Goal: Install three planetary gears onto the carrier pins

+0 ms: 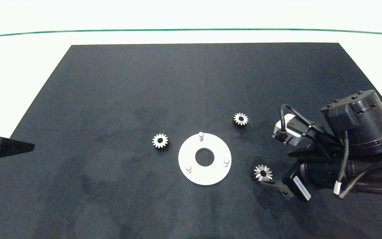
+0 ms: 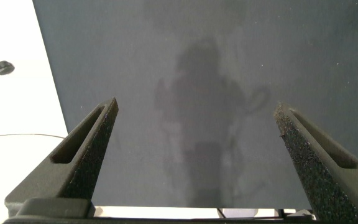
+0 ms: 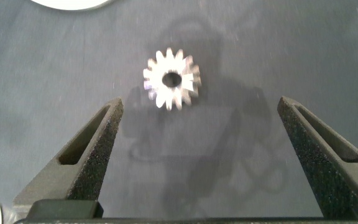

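A flat white ring-shaped disc point(image 1: 216, 173) lies mid-mat with three short carrier pins point(image 1: 201, 135) standing bare on it. Three small silvery planetary gears lie flat on the black mat: one left of the disc point(image 1: 160, 141), one up to its right point(image 1: 240, 119), one at its lower right point(image 1: 263, 173). My right gripper point(image 1: 276, 170) hovers open just right of that last gear; in the right wrist view the gear point(image 3: 171, 79) sits slightly beyond the open right gripper point(image 3: 201, 103), not between its fingers. The left gripper point(image 1: 15, 146) is parked open at the left edge, and the left wrist view shows the left gripper point(image 2: 196, 106) over bare mat.
The black mat point(image 1: 111, 99) covers most of the white table; a green line point(image 1: 191, 30) runs along the far side. A sliver of the disc's rim point(image 3: 67, 3) shows in the right wrist view. The right arm's bulky wrist point(image 1: 360, 132) overhangs the mat's right side.
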`<state>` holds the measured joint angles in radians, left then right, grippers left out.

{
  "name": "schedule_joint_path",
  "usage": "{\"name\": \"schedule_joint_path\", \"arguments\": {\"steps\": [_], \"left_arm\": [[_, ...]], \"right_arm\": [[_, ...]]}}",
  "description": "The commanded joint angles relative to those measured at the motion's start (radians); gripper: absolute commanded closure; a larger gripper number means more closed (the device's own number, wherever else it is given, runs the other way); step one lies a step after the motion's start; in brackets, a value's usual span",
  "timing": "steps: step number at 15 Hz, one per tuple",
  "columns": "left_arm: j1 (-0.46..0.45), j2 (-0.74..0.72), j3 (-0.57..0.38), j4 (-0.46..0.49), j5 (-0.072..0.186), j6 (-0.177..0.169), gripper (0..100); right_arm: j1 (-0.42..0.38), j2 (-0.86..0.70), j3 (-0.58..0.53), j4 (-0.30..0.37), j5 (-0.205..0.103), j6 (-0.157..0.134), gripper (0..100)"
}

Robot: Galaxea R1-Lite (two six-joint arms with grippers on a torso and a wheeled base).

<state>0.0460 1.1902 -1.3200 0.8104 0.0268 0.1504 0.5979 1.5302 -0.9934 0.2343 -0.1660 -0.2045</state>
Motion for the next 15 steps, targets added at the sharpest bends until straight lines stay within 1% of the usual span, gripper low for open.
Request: {"name": "schedule_joint_path", "arguments": {"steps": [1, 2, 3, 7, 8, 10, 15], "left_arm": [[0.002, -0.012, -0.001, 0.004, 0.001, 0.0, 0], [0.002, -0.012, -0.001, 0.004, 0.001, 0.0, 0], [0.002, -0.014, -0.001, 0.004, 0.001, 0.0, 0], [0.002, -0.015, 0.001, 0.004, 0.001, 0.0, 0], [0.002, -0.015, 0.001, 0.004, 0.001, 0.0, 0], [0.002, -0.015, 0.001, 0.004, -0.001, 0.0, 0], [0.002, -0.017, 0.004, 0.001, 0.001, 0.001, 0]], "right_arm": [[0.011, 0.067, -0.027, 0.002, -0.004, -0.001, 0], [0.023, 0.076, -0.027, 0.004, -0.004, -0.001, 0], [0.03, 0.087, -0.027, 0.004, -0.012, -0.001, 0], [0.046, 0.142, -0.051, -0.003, -0.067, -0.003, 0], [0.046, 0.145, -0.059, -0.003, -0.067, -0.003, 0], [0.059, 0.151, -0.06, -0.003, -0.069, -0.001, 4], [0.06, 0.157, -0.054, 0.0, -0.069, 0.0, 15]]}}
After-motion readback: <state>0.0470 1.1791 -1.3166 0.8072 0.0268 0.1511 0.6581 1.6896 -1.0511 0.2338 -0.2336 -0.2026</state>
